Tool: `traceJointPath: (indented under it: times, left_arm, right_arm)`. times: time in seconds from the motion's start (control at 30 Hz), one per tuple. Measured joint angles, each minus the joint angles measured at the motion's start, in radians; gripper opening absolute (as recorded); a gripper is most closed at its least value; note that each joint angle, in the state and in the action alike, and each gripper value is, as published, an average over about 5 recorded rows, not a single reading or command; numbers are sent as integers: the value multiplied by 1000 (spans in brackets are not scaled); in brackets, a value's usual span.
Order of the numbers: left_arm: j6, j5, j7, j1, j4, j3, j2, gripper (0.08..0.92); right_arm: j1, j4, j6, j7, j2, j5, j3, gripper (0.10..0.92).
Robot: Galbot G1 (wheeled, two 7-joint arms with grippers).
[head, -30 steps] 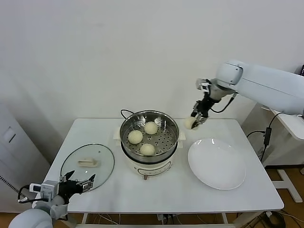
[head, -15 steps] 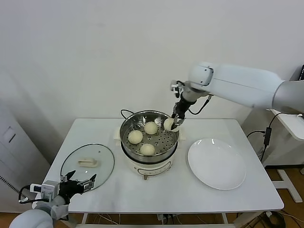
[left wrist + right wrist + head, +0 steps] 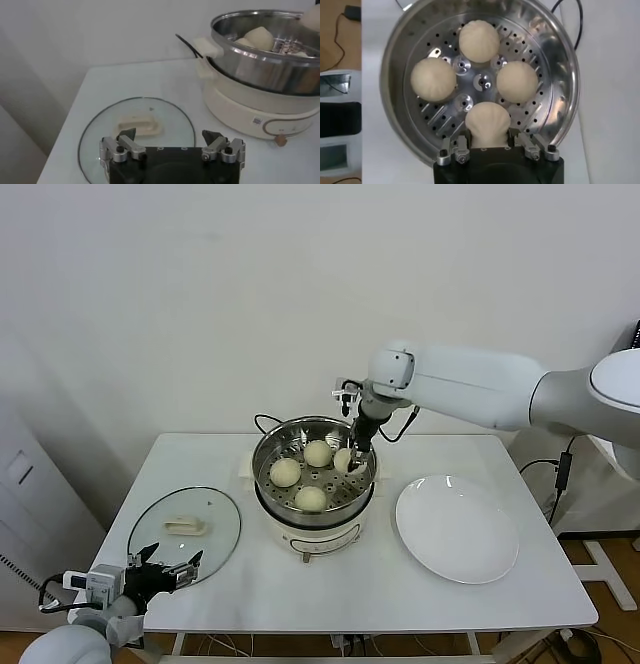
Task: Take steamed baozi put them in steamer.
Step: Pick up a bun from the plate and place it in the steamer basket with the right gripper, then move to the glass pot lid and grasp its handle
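Buns in the steamer (image 3: 315, 446): three lie loose on the holed floor, one just ahead of the right claw (image 3: 489, 141) across the centre knob, one to each side of that line. The fourth bun (image 3: 488, 119) is pinched between this claw's narrowed jaws, inside the steel rim on the side nearest the plate (image 3: 457, 527), low over the floor. Judged from this, the task is nearly finished: all four buns are within the basket, and what remains is to let the last one go and lift the arm clear. The plate beside the cooker holds no buns.

The left claw (image 3: 172, 148) waits with jaws spread wide and nothing between them, at the front corner of the surface (image 3: 300, 584), with the glass lid (image 3: 137, 125) lying flat just beyond its fingertips and the steamer farther off to one side.

Hard to make out: whether the held bun already rests on the floor or hangs just above it. In the head view the right claw covers part of it; in the right wrist view the claw body hides its underside. The left wrist view cuts off the far side of the steamer, and its wall hides the basket floor there.
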Motion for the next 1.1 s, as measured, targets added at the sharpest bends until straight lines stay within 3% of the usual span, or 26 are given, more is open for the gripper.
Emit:
traceJointPath:
  times: [0.27, 0.73, 1.1]
  left_arm:
    - [0, 0, 0, -4, 0, 2, -2, 823]
    - [0, 0, -1, -2, -1, 4, -9, 823]
    - [6, 2, -4, -1, -4, 1, -19, 823]
  right_arm:
    - [-46, 2, -18, 38, 4, -7, 14, 471]
    - [-90, -7, -30, 84, 1, 4, 62, 813]
    - [-85, 17, -8, 80, -102, 46, 183, 823]
